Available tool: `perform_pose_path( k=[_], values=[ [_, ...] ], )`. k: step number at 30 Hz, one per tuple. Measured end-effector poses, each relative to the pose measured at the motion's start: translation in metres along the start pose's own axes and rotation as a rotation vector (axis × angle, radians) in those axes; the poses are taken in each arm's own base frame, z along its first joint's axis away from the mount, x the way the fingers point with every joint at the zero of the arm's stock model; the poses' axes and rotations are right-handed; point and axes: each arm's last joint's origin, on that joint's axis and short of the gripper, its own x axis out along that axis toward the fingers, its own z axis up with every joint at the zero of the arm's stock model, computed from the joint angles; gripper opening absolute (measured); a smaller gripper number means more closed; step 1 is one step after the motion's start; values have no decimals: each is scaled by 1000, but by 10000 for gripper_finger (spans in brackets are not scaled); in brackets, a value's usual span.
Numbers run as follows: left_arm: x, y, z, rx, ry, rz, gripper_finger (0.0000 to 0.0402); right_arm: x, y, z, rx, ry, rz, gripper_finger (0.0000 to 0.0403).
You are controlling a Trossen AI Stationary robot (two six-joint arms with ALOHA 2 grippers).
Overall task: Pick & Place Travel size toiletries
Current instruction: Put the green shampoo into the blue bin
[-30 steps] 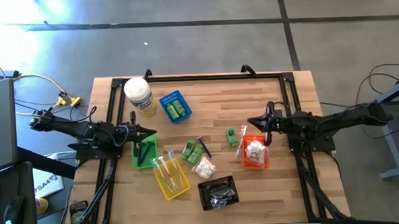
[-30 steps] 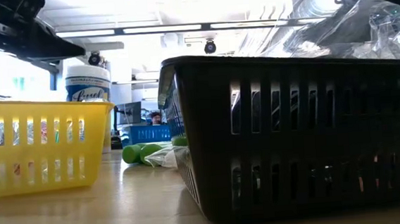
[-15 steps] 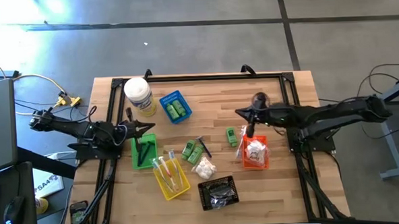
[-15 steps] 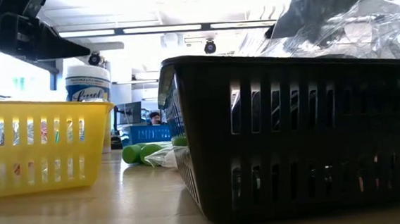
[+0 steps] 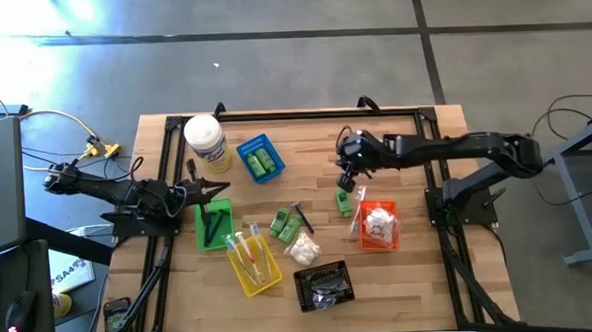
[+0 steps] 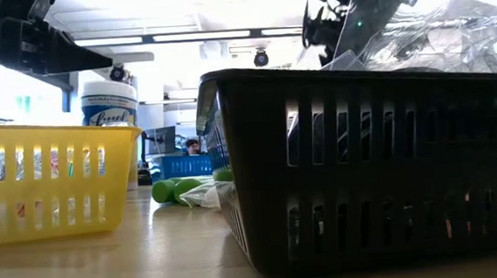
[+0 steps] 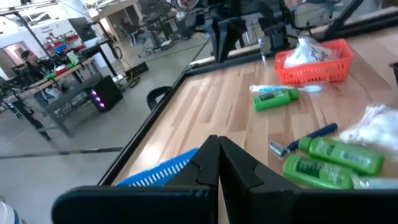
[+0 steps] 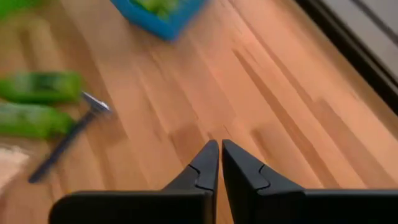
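In the high view my left gripper point(image 5: 220, 192) is shut and hovers at the far edge of the green basket point(image 5: 214, 223), which holds black razors. My right gripper point(image 5: 344, 174) is shut and empty. It hangs over bare wood just beyond a lone green bottle point(image 5: 344, 201) and a clear-wrapped stick point(image 5: 357, 207) beside the orange basket point(image 5: 379, 227). Two more green bottles point(image 5: 287, 224) lie mid-table with a razor point(image 5: 301, 217) and a white puffy packet point(image 5: 304, 251). The right wrist view shows shut fingers point(image 8: 219, 152) above the boards, with the bottles point(image 8: 37, 87) off to one side.
A big white jar point(image 5: 205, 142) stands at the far left. Near it is a blue basket point(image 5: 260, 159) with green bottles. A yellow basket point(image 5: 252, 260) with sticks and a black basket point(image 5: 324, 285) with clear packets sit near the front edge. A black frame rail point(image 5: 319, 113) borders the table.
My right arm has swung from above the orange basket toward the table's left and a little toward the far edge. Its gripper now hangs beyond the lone green bottle. In the low view that arm has moved left above the black basket.
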Motion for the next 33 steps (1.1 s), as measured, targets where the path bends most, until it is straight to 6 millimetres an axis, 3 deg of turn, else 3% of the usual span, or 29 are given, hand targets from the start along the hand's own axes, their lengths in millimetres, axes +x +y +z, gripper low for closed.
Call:
perform_pose_path(
  k=[8, 16, 21, 26, 33],
  values=[
    [0, -3, -7, 13, 63, -42, 0, 2, 1, -1, 211, 122, 92, 71],
    [0, -3, -8, -1, 72, -43, 0, 0, 17, -7, 359, 193, 177, 219],
    [-1, -3, -10, 1, 86, -46, 0, 21, 21, -12, 411, 275, 191, 287],
    [-1, -3, -11, 5, 92, -48, 0, 58, 21, -25, 450, 395, 132, 313],
    [-1, -3, -11, 5, 92, -47, 0, 81, 18, -35, 490, 487, 79, 316]
  ],
)
